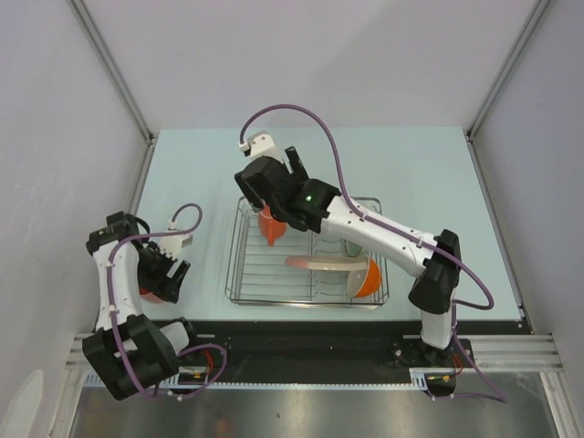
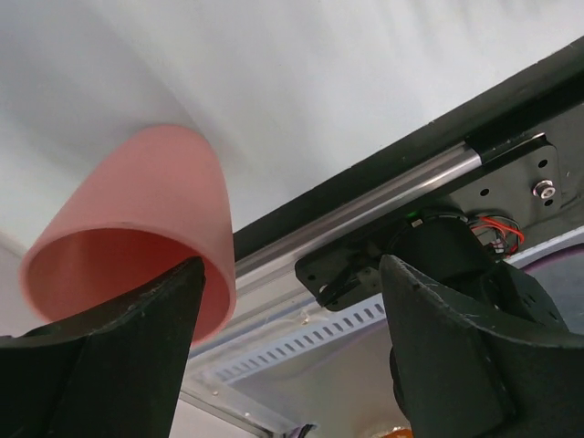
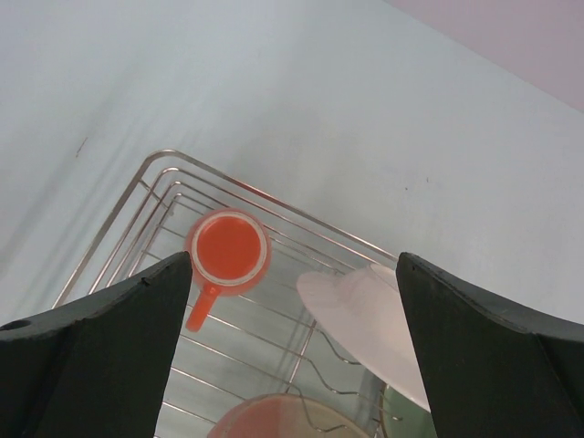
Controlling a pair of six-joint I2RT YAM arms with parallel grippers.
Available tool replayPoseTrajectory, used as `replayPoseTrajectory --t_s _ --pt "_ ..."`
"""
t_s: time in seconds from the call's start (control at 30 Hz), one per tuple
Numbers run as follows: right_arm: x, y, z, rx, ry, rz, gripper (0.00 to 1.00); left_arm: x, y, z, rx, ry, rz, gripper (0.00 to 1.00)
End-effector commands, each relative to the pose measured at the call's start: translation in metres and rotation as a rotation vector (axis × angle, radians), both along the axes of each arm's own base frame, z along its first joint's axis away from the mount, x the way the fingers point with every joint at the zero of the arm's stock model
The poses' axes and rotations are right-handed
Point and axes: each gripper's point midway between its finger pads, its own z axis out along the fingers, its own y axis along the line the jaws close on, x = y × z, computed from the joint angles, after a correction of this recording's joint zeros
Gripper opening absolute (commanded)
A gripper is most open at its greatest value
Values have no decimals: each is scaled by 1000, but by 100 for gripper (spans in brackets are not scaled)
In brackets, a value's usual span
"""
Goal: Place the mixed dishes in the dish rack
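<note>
The chrome dish rack (image 1: 246,274) stands mid-table. In it are the pink-and-cream plate (image 1: 324,263) and the orange bowl (image 1: 368,278), both on edge, and the orange mug (image 1: 271,228), upright at the back left. My right gripper (image 1: 274,210) hangs open and empty above the mug (image 3: 226,251). Its wrist view (image 3: 294,260) also shows the white shallow bowl (image 3: 365,315), the plate's rim (image 3: 274,420) and a bit of the sage green bowl (image 3: 401,415). The small pink cup (image 2: 137,219) stands upright by the table's near left edge. My left gripper (image 2: 290,265) is open. Its left finger (image 2: 137,347) is at the cup's mouth.
The table's black front rail (image 2: 383,196) and the left arm's base (image 2: 456,265) are just beyond the cup. In the top view the cup (image 1: 151,295) is mostly hidden under the left gripper (image 1: 169,274). Grey walls (image 1: 55,137) close in the table on three sides.
</note>
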Motion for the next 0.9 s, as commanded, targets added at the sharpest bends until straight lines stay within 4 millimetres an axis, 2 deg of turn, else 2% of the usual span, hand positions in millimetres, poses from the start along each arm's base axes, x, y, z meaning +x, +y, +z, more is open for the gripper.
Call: replayPoseTrajectory --t_s 0.0,0.17,0.3,0.33,0.4,0.43,0.47,0.5,0.53,0.6,0.63,0.7,0.73,0.8,0.83,0.87 --pt "-1 -9 26 98 -57 -33 100 5 8 -10 27 2 65 82" --pt "-7 -14 30 121 -64 -14 100 27 20 -20 63 -52 123 74" --pt "-9 -16 28 131 -66 -8 100 38 23 -30 63 -81 177 59" --pt "-10 -17 29 132 -67 -10 98 42 23 -31 61 -95 182 52" --pt "-10 -17 30 140 -66 -13 97 44 21 -34 49 -101 185 44" --pt "-11 -18 31 143 -69 -14 97 47 21 -34 46 -110 185 31" --pt "-10 -18 33 152 -73 -16 96 48 21 -33 43 -115 182 24" --pt "-10 -18 36 159 -76 -16 95 49 17 -32 16 -118 174 9" --pt "-10 -18 37 162 -78 -16 95 51 14 -29 2 -125 173 2" --pt "-12 -18 43 179 -82 -12 95 60 8 -10 -38 -158 168 0" --pt "-12 -18 45 187 -82 -12 95 75 1 10 -85 -223 149 0" --pt "-14 -16 52 216 -79 4 98 85 -15 37 -168 -273 134 0" --pt "-15 -16 56 231 -77 11 99 103 -28 69 -244 -373 100 0" --pt "-14 -20 64 278 -60 13 100 113 -47 103 -332 -451 70 0" --pt "-11 -24 67 303 -53 2 100 123 -67 135 -425 -535 9 0" --pt "-2 -34 64 330 -19 -4 100 125 -78 150 -480 -560 -14 0"
